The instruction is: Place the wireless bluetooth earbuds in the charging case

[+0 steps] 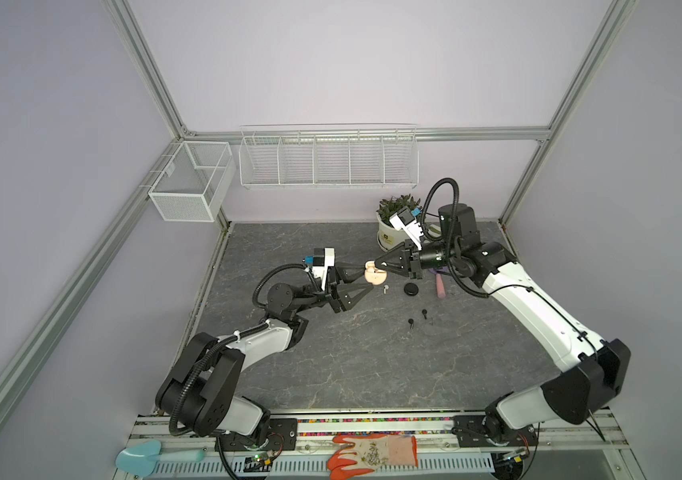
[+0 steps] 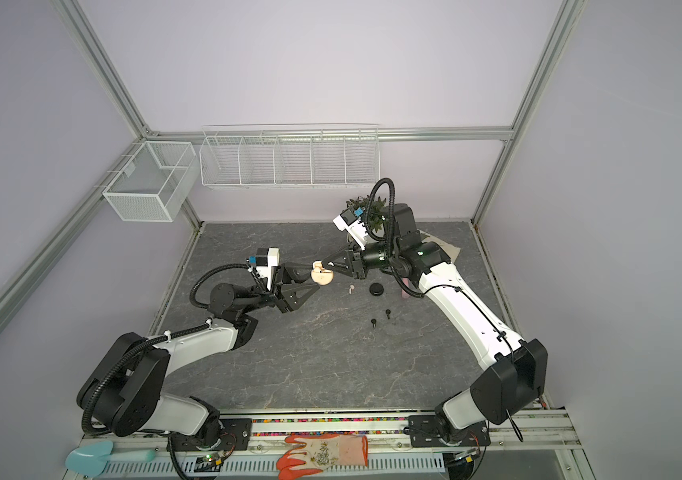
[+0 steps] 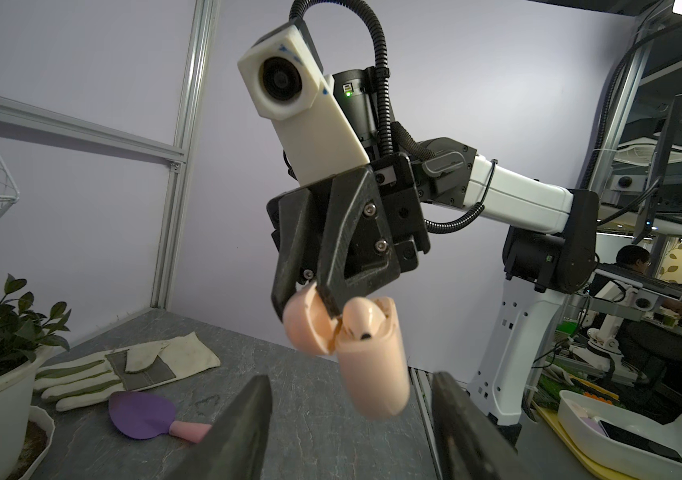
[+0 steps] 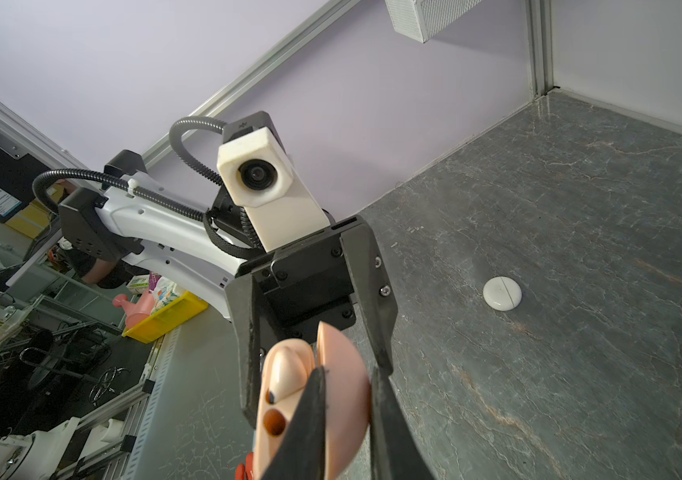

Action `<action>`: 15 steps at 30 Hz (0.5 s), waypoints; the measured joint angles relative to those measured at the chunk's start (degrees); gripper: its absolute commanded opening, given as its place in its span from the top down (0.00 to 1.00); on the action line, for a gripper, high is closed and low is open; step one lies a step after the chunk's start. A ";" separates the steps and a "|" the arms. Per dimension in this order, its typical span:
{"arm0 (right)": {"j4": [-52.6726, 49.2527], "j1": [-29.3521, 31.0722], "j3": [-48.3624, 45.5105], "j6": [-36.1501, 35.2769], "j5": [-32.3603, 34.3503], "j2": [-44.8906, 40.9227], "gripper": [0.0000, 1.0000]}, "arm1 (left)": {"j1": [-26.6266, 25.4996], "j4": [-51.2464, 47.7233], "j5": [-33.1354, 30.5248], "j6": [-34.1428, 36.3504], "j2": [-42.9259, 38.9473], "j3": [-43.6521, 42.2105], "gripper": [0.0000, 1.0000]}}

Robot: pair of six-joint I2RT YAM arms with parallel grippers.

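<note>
Two end effectors meet above the middle of the worktop (image 1: 331,365), and we find the peach charging case (image 1: 374,277) held aloft between them. The right end effector (image 1: 376,264) is pinched tight on the case's open lid (image 3: 304,324). The left end effector (image 1: 367,279) stands about half open, its fingers (image 3: 248,415) either side of the case body with gaps showing. One peach earbud (image 3: 362,318) sits in the case. On the worktop just to the right lie a whitish earbud (image 1: 385,288) and a black puck case (image 1: 411,289). Nearer lie a black earbud (image 1: 424,312) and a second black earbud (image 1: 411,322).

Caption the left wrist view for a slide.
Right gripper pinches the open pale-pink plastic charging case by its lid, one pink earbud seated.
</note>
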 measured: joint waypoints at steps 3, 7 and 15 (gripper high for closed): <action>-0.28 0.15 0.00 -0.22 0.13 0.00 0.93 | 0.00 0.00 0.28 -0.17 0.00 0.15 0.43; -0.37 0.26 0.00 -0.31 0.37 0.00 0.93 | 0.00 -0.04 0.44 -0.81 0.00 0.42 0.47; -0.81 0.68 0.02 -0.94 0.57 0.11 0.93 | 0.00 -0.02 0.48 -1.55 0.04 1.16 0.53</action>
